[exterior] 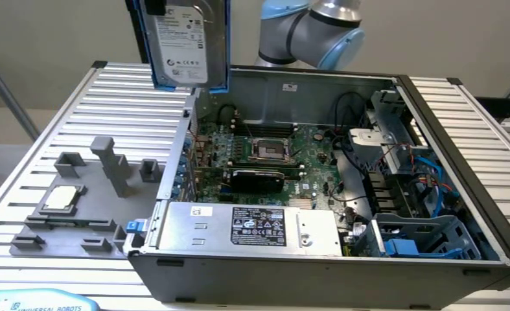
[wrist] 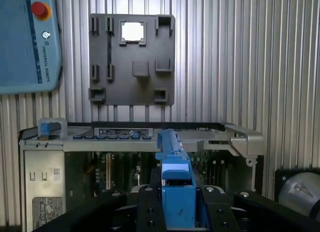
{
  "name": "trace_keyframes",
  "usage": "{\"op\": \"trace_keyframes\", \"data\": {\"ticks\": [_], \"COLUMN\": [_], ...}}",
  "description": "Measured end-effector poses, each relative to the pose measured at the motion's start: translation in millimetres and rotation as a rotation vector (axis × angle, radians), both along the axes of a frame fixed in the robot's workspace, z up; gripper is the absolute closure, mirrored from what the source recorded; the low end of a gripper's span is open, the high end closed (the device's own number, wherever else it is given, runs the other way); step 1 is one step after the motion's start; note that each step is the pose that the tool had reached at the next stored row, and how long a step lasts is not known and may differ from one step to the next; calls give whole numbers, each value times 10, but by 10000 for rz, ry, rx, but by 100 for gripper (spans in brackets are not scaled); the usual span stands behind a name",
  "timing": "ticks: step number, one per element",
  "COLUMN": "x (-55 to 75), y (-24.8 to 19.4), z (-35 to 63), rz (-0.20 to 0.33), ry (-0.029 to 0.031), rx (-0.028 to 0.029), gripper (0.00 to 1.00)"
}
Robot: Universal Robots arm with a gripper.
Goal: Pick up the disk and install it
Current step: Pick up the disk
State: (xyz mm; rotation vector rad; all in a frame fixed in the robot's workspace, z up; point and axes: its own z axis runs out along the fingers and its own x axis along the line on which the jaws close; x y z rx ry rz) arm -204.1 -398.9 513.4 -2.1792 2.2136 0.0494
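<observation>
From the exterior view, the disk (exterior: 188,45) hangs upright in the air, its white label facing the camera and its blue carrier showing along both long edges. It hovers over the far corner of the open computer case (exterior: 324,278) on the exterior view's left, clear of everything inside. The arm (exterior: 311,29) rises behind the case. The case lies on its side on a ribbed metal surface (exterior: 73,110), with the motherboard (exterior: 264,152) exposed, a grey metal box (exterior: 259,227) with a black-and-white sticker along the near wall, and a blue drive cage (exterior: 419,236) in the near corner on the exterior view's right. Beside the case, on the exterior view's left, a grey fixture plate (exterior: 56,227) carries a small square silver chip (exterior: 65,196).

In the wrist view, the gripper (wrist: 176,204) is pinching the disk: its black fingers (wrist: 150,209) press against both sides of the blue carrier, which is seen edge-on. Past the disk's tip lies the rim of the case, and beyond that the fixture plate with its chip. A blue pendant (wrist: 25,42) with a red button rests on the surface next to the plate.
</observation>
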Motion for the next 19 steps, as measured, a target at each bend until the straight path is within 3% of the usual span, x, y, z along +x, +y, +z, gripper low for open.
{"op": "trace_keyframes", "data": {"ticks": [19], "x": [865], "y": [-354], "z": [-11], "rz": [-2], "ry": [-1], "rx": [2], "gripper": [67]}}
